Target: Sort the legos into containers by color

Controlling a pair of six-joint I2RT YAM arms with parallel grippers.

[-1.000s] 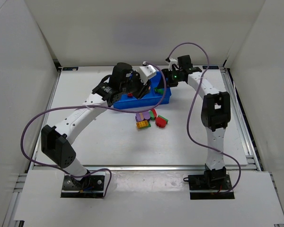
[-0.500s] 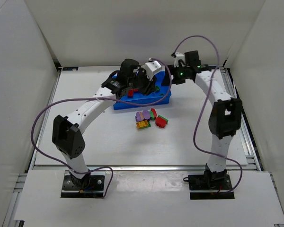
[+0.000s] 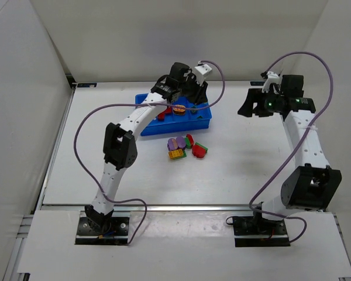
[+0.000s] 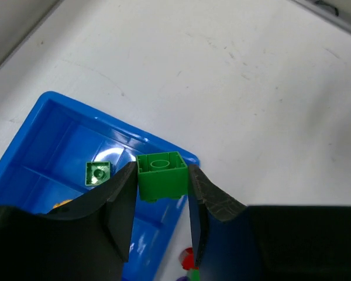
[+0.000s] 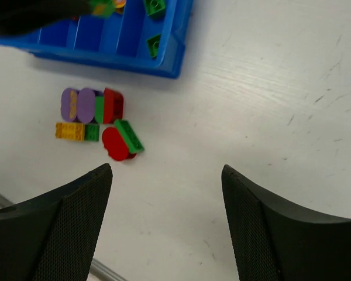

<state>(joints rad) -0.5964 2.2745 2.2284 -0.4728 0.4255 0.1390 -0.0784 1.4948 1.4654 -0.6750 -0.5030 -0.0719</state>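
the matte white table point(image 3: 105, 170) carries a glossy blue plastic tray point(image 3: 202, 124) near its far edge, long axis roughly along that edge, compartments side by side. the right gripper point(image 5: 165, 172) hangs over the table's right side, released, jaws wide apart, while the left gripper point(image 4: 162, 171) hangs over the tray's right-end corner, clenched on a blocky, near-cubic green brick point(image 4: 159, 182) pinched between its pads, ringed face toward the wrist camera. a clump of legos point(image 3: 186, 146), purple ovals, red, green and a studded yellow rectangle, lies just off the tray's near long edge, and a small one-stud green brick point(image 4: 97, 172) lies in a compartment near that end.
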